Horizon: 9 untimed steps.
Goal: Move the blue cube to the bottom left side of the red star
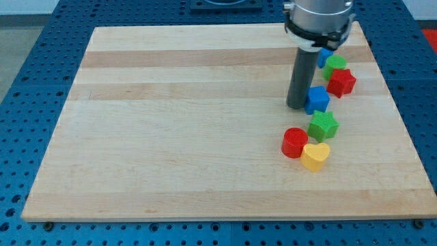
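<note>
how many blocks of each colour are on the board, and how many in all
blue: 2, a cube and a piece partly hidden behind the arm
green: 2, a star and a round one
red: 2, a star and a cylinder
yellow: 1, a heart
total: 7

Green star (323, 126) above red cylinder (295, 142) and yellow heart (315, 156)

pale smooth wood board (171, 137); glossy plastic blue cube (317, 100); matt dark rod (300, 78).
</note>
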{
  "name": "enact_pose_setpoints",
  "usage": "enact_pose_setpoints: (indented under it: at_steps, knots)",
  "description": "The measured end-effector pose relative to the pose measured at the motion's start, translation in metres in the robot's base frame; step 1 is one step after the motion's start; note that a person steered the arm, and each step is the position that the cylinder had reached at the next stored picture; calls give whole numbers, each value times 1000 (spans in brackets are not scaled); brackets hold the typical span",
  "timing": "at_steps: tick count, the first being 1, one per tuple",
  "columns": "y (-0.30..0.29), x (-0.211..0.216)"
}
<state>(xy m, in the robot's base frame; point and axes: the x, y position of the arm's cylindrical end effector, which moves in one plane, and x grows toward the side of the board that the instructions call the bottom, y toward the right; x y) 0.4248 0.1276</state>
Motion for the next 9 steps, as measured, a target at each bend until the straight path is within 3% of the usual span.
enact_pose_setpoints:
  at_steps: [3,5,7,9]
  knots:
    - [20,-2]
    - [-48,-73]
    - [-50,-187]
    - [-50,-198]
